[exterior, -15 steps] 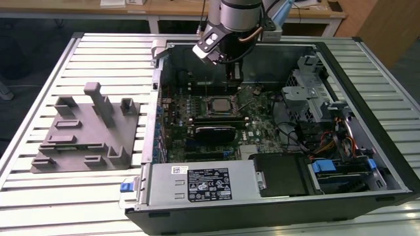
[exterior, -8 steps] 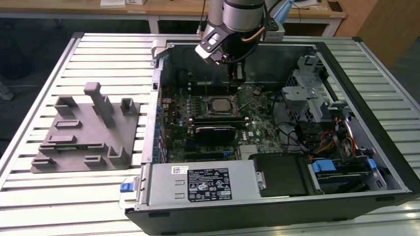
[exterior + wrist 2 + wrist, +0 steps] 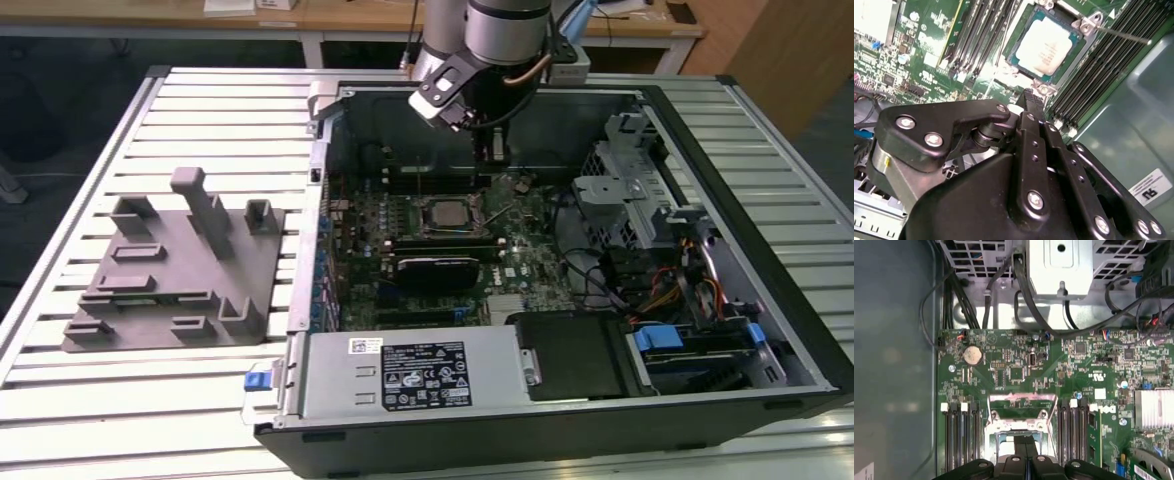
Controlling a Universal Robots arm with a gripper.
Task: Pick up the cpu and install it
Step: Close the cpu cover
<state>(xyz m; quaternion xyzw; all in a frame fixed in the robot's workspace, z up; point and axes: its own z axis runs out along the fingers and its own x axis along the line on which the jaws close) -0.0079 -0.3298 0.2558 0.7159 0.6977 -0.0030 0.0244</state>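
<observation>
Second wrist view: cpu point(image 3: 1044, 45), white label point(image 3: 1151, 189)

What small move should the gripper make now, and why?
Probably a short lift straight up. The cpu already lies flat in its socket, and the gripper looks shut and empty, hanging just off the socket's edge.

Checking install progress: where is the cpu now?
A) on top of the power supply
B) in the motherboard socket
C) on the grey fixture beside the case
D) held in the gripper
B: in the second wrist view the cpu lies flat in the socket on the motherboard, and the gripper holds nothing.
</observation>
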